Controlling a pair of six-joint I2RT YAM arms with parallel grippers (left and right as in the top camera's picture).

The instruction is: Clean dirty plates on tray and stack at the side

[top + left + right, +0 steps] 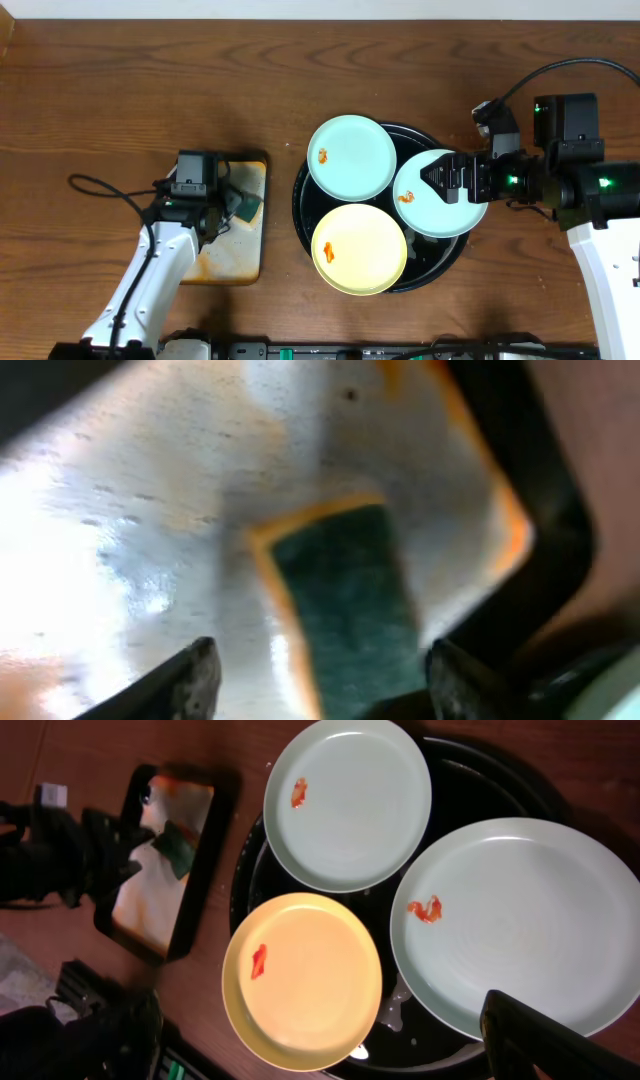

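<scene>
Three plates lie on the round black tray (299, 205), each with a small orange smear. One pale blue-green plate (352, 157) is at the back, a pale yellow plate (360, 250) at the front, another blue-green plate (420, 218) on the right. My right gripper (441, 180) hovers open over the right-hand plate (520, 920), holding nothing; both of its fingers (560, 1042) show in the right wrist view. My left gripper (325, 680) is open low over the green sponge (345, 600), one finger on each side of it.
The sponge (243, 205) lies in a rectangular rust-stained metal tray (235, 250) left of the black tray. A black cable (100, 186) loops on the wooden table at the far left. Dark equipment lines the table's front edge.
</scene>
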